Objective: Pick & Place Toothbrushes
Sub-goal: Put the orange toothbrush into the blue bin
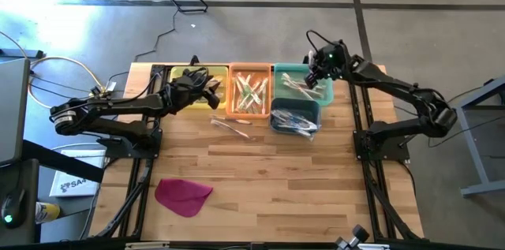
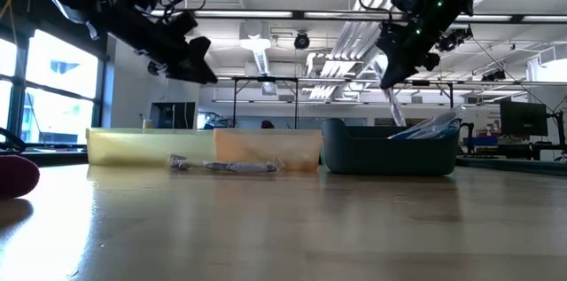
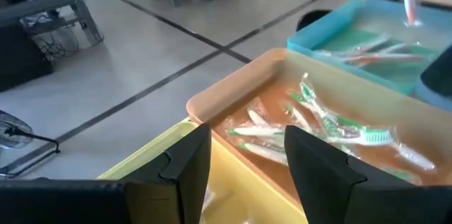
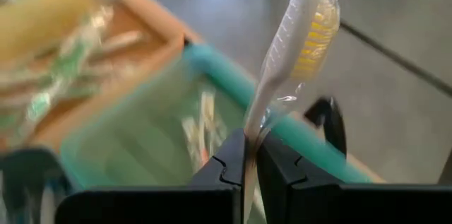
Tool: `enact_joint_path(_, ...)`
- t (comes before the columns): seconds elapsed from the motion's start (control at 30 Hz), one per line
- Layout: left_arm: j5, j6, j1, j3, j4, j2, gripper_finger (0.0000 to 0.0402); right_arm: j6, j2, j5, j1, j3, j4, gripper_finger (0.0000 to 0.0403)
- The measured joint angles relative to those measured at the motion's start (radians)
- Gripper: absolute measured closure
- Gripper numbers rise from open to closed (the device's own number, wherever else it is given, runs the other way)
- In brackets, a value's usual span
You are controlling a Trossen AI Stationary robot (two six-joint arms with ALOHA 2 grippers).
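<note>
My right gripper (image 1: 316,76) hovers above the teal bin (image 1: 293,72), shut on a white toothbrush (image 4: 293,47) with yellow bristles in a clear wrapper. My left gripper (image 3: 240,160) stands open with nothing between its fingers, above the yellow bin (image 1: 177,76) near its wall to the orange bin (image 1: 237,108). Several green and white wrapped toothbrushes (image 3: 332,121) lie in the orange bin, more lie in the teal bin (image 3: 367,47), and a few lie on the table (image 1: 230,126) in front of the bins. My right gripper pinches the toothbrush's handle (image 4: 248,155) between its two fingers. The brush (image 2: 392,108) lies across the fingers, its bristle head (image 4: 316,37) sticking up above them. In the low view its handle hangs slanting below the gripper, clear of the bins.
A dark blue bin (image 1: 295,114) with wrapped toothbrushes stands in front of the teal one. A magenta cloth (image 1: 183,195) lies near the table's front left. Bare wood spreads across the table's near half (image 1: 284,187).
</note>
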Motion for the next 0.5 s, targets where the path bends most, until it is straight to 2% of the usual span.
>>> enact_joint_path(0.23,-0.001,-0.027,-0.001,0.0,0.034,0.0,0.0226,-0.031,0.0,0.016,0.0,0.0,-0.118,0.0393)
enact_joint_path(0.33,0.0,-0.043,-0.001,0.0,0.032,0.0,0.0226,-0.058,0.0,0.059,0.0,0.0,-0.131,0.0389)
enact_joint_path(0.5,0.0,-0.045,-0.001,0.0,0.032,0.0,0.0226,-0.078,0.0,0.053,0.0,0.0,-0.154,0.0389)
